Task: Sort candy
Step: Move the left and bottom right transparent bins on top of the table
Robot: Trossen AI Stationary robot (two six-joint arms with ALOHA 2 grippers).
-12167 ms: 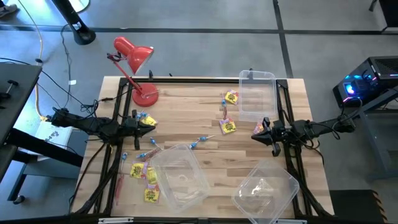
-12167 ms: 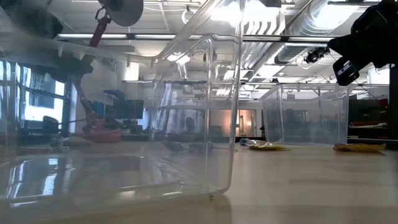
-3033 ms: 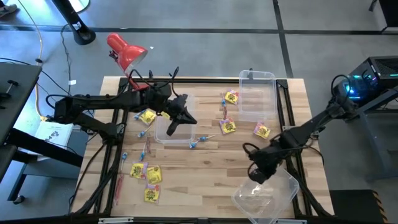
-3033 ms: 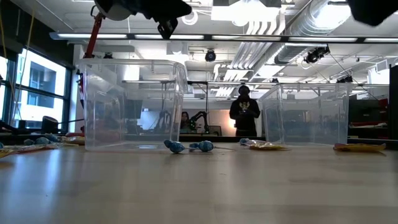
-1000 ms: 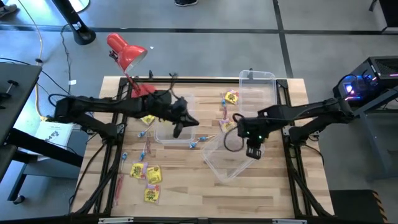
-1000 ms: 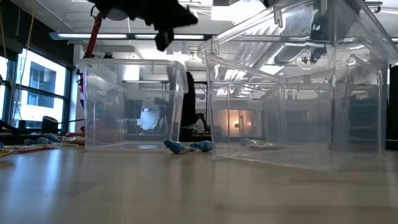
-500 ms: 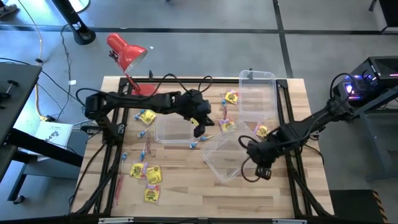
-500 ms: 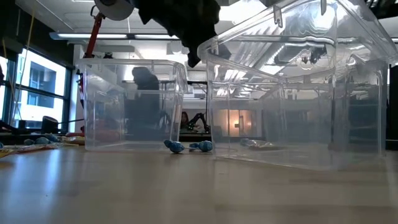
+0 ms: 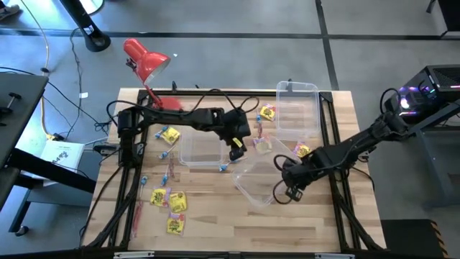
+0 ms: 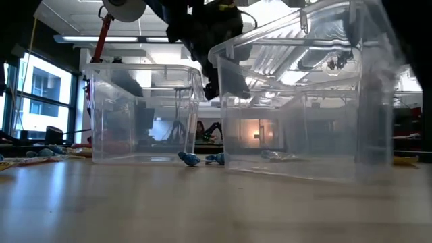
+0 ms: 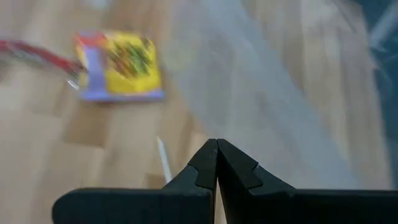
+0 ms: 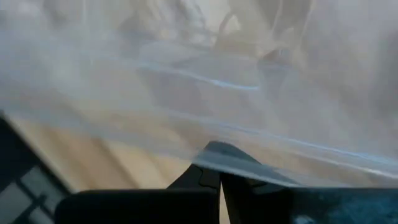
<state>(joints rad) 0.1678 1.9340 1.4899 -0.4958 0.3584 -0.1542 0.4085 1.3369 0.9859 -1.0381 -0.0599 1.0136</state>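
Candy lies scattered on the wooden table: yellow packets (image 9: 170, 135) (image 9: 267, 112) (image 9: 175, 203), blue pieces on sticks (image 9: 224, 167) (image 10: 190, 159), and slim red sticks (image 9: 136, 216). My left gripper (image 9: 236, 152) is shut. It hovers between the middle clear bin (image 9: 201, 149) and a yellow packet (image 11: 121, 65), over a thin white stick (image 11: 163, 163). My right gripper (image 9: 284, 188) is shut at the near right edge of the front clear bin (image 9: 255, 178). My right gripper (image 12: 219, 177) is shut at the front clear bin's rim (image 12: 186, 121), which runs across its fingertips. One fingertip (image 12: 231, 155) shows through the plastic. It comes from the table's right side. The bin's base rests on the table.
A third clear bin (image 9: 297, 108) stands at the far right of the table. A red desk lamp (image 9: 144, 59) stands at the far left corner. Black frame rails run along the table's sides. Bare wood lies along the near edge.
My left gripper has moved toward the table's right, from over the middle bin to past its right side. My right gripper drew back toward the near right, then came in again to the front bin's edge. That bin has slid slightly toward the left.
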